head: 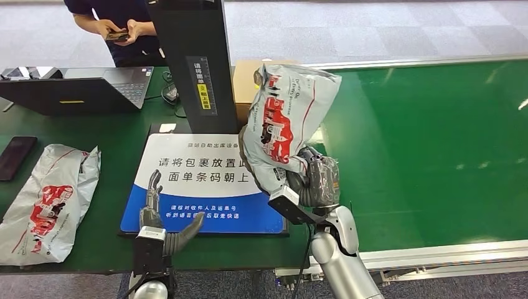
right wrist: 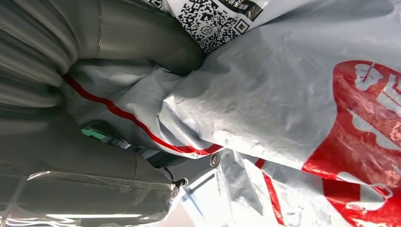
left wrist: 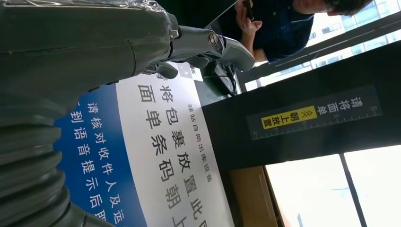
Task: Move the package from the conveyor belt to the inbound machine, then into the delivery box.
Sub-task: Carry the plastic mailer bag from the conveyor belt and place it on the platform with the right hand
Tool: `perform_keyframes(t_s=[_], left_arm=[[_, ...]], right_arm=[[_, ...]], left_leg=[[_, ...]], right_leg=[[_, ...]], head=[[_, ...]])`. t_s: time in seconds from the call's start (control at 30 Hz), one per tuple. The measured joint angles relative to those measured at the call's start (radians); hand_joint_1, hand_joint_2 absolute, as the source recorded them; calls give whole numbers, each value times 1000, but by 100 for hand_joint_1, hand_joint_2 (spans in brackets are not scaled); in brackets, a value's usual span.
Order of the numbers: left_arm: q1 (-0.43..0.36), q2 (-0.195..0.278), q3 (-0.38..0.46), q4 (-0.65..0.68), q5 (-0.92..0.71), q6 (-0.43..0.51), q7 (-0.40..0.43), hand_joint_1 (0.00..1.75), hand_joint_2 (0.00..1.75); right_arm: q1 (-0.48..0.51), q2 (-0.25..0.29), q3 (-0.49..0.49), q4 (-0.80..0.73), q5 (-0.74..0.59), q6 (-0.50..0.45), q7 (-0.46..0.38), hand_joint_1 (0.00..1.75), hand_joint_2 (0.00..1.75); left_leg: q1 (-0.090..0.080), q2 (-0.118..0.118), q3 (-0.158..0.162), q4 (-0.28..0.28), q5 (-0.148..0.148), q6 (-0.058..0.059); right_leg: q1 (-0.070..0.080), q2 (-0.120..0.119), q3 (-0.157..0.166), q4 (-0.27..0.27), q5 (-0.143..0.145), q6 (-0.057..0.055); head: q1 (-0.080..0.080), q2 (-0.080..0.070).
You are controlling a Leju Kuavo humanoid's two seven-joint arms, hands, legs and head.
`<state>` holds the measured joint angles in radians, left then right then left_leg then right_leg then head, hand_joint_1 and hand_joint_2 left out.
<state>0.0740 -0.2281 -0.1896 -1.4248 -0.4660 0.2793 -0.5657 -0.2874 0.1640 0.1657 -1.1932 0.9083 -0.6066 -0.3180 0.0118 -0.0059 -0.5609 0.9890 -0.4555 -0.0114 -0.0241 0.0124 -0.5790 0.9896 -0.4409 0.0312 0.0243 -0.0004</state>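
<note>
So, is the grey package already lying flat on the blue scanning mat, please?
No, the right hand holds the grey package up above the blue mat.

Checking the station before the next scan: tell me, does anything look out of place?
A second package lies crumpled on the table left of the blue mat, beside a phone. The right hand holds a package upright.

Head view: high, looking down over table. Wrist views: close behind each hand; left shares blue mat (head: pixel 205 180).
</note>
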Motion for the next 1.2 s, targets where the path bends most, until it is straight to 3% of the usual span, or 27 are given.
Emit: perform_keyframes(t_s=[0.33,0.7,0.77,0.83,0.9,1.03,1.2], left_arm=[[0,0,0,0,1,47,12,0,175],[7,0,0,-15,2,76,22,0,175],[9,0,0,-19,2,79,23,0,175],[12,0,0,-25,2,82,26,0,175],[18,0,0,-34,2,88,29,0,175],[35,0,0,-50,0,98,34,0,175],[57,0,2,-76,-8,98,44,0,175]], right_arm=[[-137,13,88,207,-27,25,-47,162,175],[-196,40,152,322,-57,49,-64,159,175],[-201,43,159,331,-61,57,-65,124,175],[-203,48,165,338,-62,63,-66,58,175],[-206,52,170,346,-63,64,-67,23,175],[-215,59,179,362,-66,60,-63,0,175],[-220,66,182,382,-72,50,-53,0,175]], left_leg=[[0,0,0,0,0,0],[0,0,0,0,0,0],[0,0,0,0,0,0],[0,0,0,0,0,0],[0,0,0,0,0,0],[0,0,0,0,0,0],[0,0,0,0,0,0]], right_leg=[[0,0,0,0,0,0],[0,0,0,0,0,0],[0,0,0,0,0,0],[0,0,0,0,0,0],[0,0,0,0,0,0],[0,0,0,0,0,0],[0,0,0,0,0,0]], head=[[0,0],[0,0],[0,0],[0,0],[0,0],[0,0],[0,0]])
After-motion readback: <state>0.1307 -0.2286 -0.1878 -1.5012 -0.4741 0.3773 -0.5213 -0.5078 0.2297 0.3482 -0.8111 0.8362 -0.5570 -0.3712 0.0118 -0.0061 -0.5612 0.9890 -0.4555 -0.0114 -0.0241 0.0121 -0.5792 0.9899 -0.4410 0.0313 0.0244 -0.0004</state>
